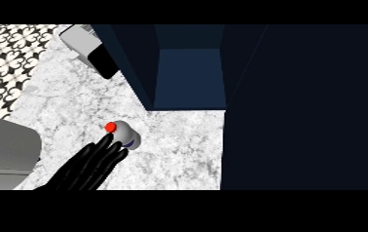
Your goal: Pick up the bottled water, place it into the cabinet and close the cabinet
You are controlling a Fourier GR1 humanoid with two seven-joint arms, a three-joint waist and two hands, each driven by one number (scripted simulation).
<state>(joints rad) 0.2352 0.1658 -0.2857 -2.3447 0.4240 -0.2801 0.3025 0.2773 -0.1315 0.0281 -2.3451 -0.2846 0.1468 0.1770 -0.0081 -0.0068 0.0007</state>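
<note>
Down on the white marbled stone worktop (173,143) stands the small white plastic water bottle with the red cap (122,134), seen from steeply above, so the red cap shows at its upper left and the pale body bulges out to the lower right, with a hint of a dark blue label along its lower edge. It sits out on the open stone, in front of and a little to the left of the dark navy cabinet (187,75), and well clear of the opening.

The black left hand (90,165) comes up from the lower edge, and its fingers (108,145) are stretched out long and straight, released, nothing clasped in them. The tips lie right against the bottle's lower left side, just under the red cap, touching or as good as touching; they do not wrap round it.

The cabinet stands open: a blue inner floor shows between two dark side walls, and a broad dark panel (295,109), its door as far as can be told, fills the right side of the view.

Top left, a white and black flat slab-shaped object (90,48) lies tilted beside the cabinet's left wall. A grey rounded shape (16,150) sits at the left edge.
</note>
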